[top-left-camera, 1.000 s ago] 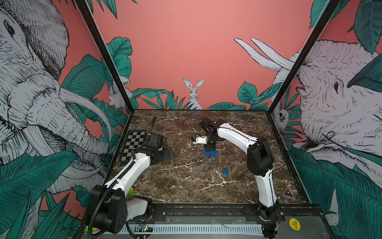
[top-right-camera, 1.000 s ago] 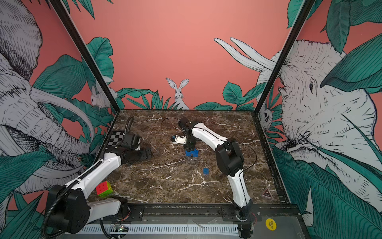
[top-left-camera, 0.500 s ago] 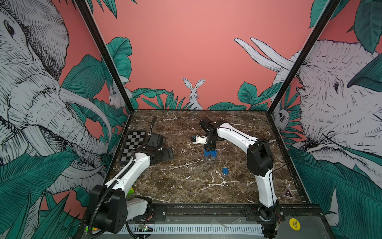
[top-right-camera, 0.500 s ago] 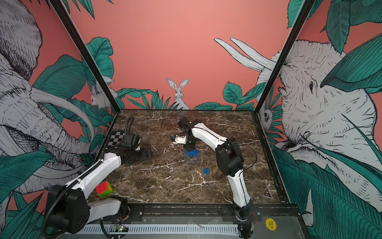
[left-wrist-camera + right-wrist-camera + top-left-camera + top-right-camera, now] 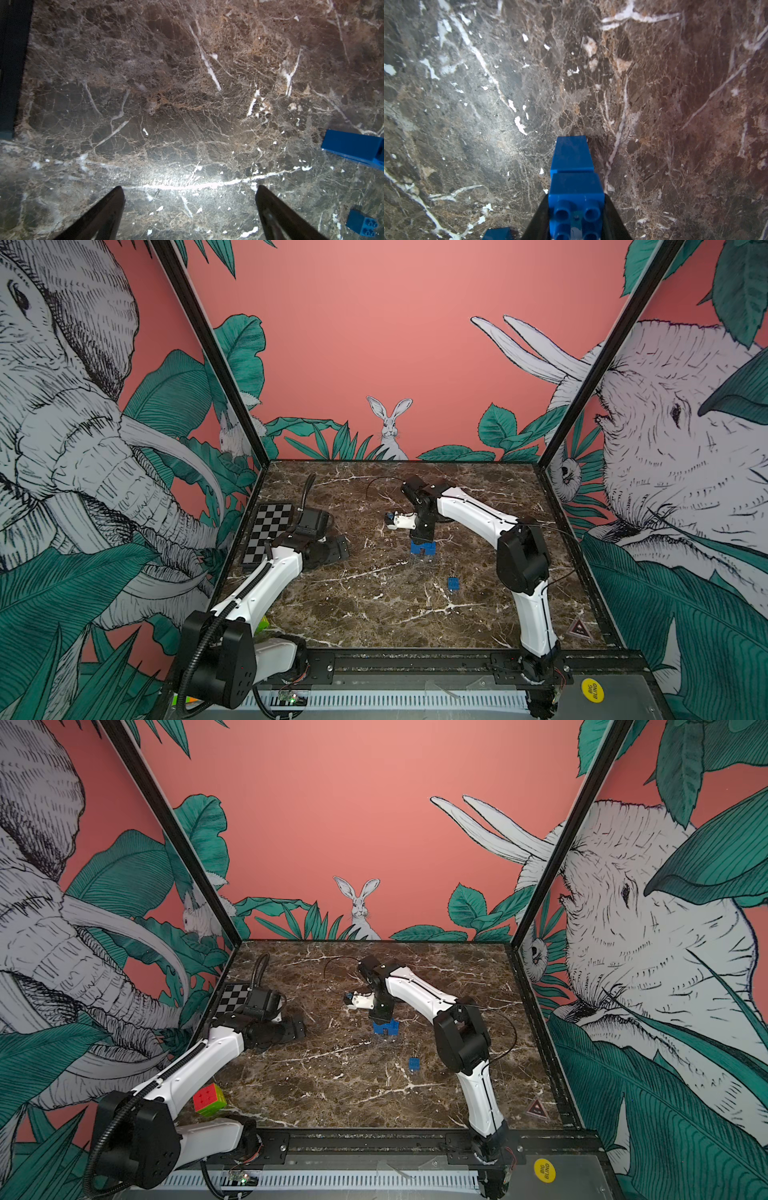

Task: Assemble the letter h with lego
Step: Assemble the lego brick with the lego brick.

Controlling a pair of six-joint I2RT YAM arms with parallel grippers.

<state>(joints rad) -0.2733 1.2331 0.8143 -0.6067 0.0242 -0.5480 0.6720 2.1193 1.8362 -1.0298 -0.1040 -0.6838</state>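
- In both top views you see the right end effector (image 5: 422,536) pointing straight down onto the blue lego stack (image 5: 423,548). The stack stands on the brown bench (image 5: 374,614), near the middle. The black end effector hides the top of the stack from you.
- The foot of the stack has a little gap, like an arch.
- A loose lego brick (image 5: 453,583) lies flat on the bench. It is closer to the front edge than the stack and apart from it, near the right arm (image 5: 521,560).
- The left end effector (image 5: 334,549) rests low by the checkerboard (image 5: 268,531), well apart from the stack.
- In a top view a puzzle cube (image 5: 209,1099) sits at the front left corner, just beside the left arm (image 5: 195,1065).
- In the left wrist view the left end effector (image 5: 189,187) is released, with its fingers (image 5: 104,214) spread wide over the bench. The stack (image 5: 353,148) and the loose brick (image 5: 362,225) peek in at one edge.
- In the right wrist view the right end effector (image 5: 576,196) is clenched on the stack's top brick (image 5: 576,207). The studs face the camera and a black finger (image 5: 614,218) presses on each side. The lower part of the stack (image 5: 572,154) reaches down to the bench.
- Another blue bit (image 5: 497,233) shows at the edge of this view. You cannot tell which piece it is.
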